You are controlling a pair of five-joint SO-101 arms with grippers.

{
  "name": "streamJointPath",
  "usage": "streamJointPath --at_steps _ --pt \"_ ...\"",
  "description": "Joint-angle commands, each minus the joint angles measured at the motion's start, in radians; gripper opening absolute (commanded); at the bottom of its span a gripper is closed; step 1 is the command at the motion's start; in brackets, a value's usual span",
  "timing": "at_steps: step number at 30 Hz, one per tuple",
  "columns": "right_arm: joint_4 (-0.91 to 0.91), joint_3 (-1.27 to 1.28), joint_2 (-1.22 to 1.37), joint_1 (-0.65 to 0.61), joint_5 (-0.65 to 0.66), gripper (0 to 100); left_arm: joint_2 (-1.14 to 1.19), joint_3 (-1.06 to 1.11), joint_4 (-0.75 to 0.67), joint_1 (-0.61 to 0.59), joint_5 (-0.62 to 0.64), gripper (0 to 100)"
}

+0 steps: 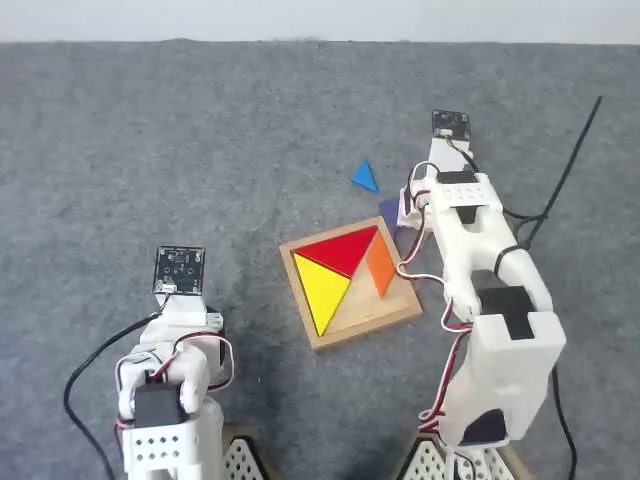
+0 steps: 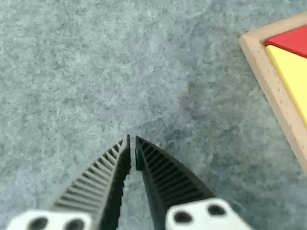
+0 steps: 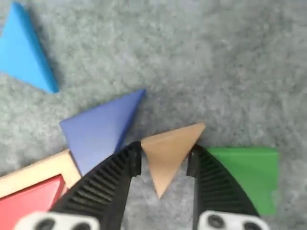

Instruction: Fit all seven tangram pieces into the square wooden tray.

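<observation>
The square wooden tray (image 1: 372,321) holds a red triangle (image 1: 343,249), a yellow triangle (image 1: 321,285) and an orange piece (image 1: 380,265). Just beyond the tray's far right corner, my right gripper (image 3: 164,155) is shut on a tan triangle (image 3: 168,148) lying on the mat, a finger against each side. A purple triangle (image 3: 98,132) and a green piece (image 3: 244,170) flank the tan one. A light blue triangle (image 1: 364,177) lies farther back. Left of the tray, my left gripper (image 2: 132,140) hangs shut and empty over bare mat.
Grey felt covers the whole table (image 1: 150,130). The right arm (image 1: 480,260) stretches along the tray's right side and hides the pieces under it. The left arm (image 1: 175,340) stands at the near left. The tray's corner (image 2: 261,57) shows in the left wrist view.
</observation>
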Motion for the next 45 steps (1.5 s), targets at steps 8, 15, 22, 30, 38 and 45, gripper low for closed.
streamJointPath --at_steps 8,15,22,30,38,45 --pt "-0.016 -0.048 0.002 0.005 -0.132 22.9 -0.018 -0.013 0.003 -0.002 0.017 2" --pt "-0.015 -0.048 0.002 0.007 -0.224 27.7 -0.018 -0.013 0.003 -0.002 0.017 2" --pt "-0.018 -0.048 0.004 0.008 -0.258 27.4 -0.018 -0.013 0.003 -0.002 0.017 2" --pt "-0.015 -0.049 0.004 0.010 -0.261 27.4 -0.018 -0.013 0.003 -0.002 0.017 2" --pt "0.140 -0.245 0.143 0.045 -0.262 27.3 -0.018 -0.013 0.003 -0.002 0.017 2" --pt "0.283 -0.376 0.226 0.051 -0.315 25.6 -0.018 -0.013 0.003 -0.002 0.017 2"
